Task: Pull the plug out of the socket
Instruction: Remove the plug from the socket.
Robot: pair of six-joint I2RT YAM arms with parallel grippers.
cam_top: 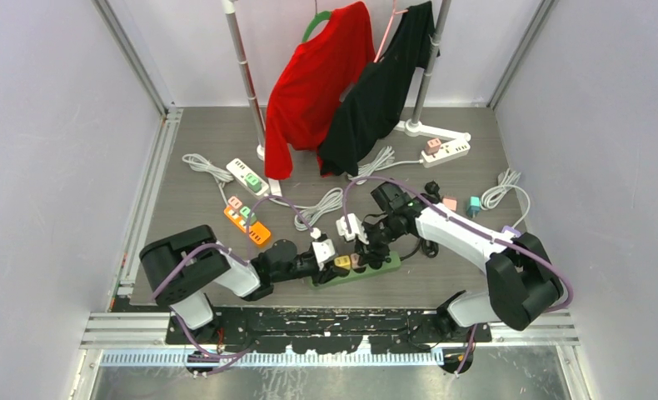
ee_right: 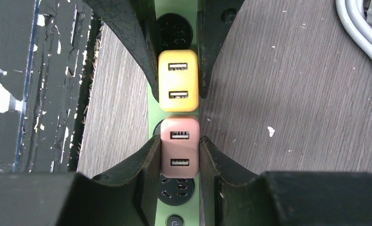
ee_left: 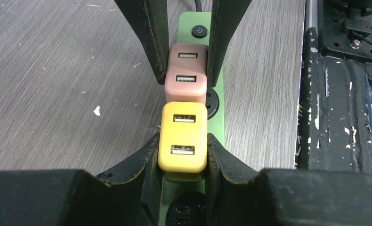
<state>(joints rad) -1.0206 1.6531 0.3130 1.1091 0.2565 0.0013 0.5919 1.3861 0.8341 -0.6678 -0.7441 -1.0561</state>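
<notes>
On the green power strip [ee_left: 220, 129], the left claw [ee_left: 183, 141] clamped the yellow plug [ee_left: 183, 136], the right claw [ee_right: 180, 143] the pink plug [ee_right: 180, 148].

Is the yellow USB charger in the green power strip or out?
In: the yellow charger sits squarely on the green strip, left gripper shut on it.

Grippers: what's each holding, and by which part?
Left gripper grips the yellow plug by its long sides; right gripper grips the pink plug the same way.
</notes>
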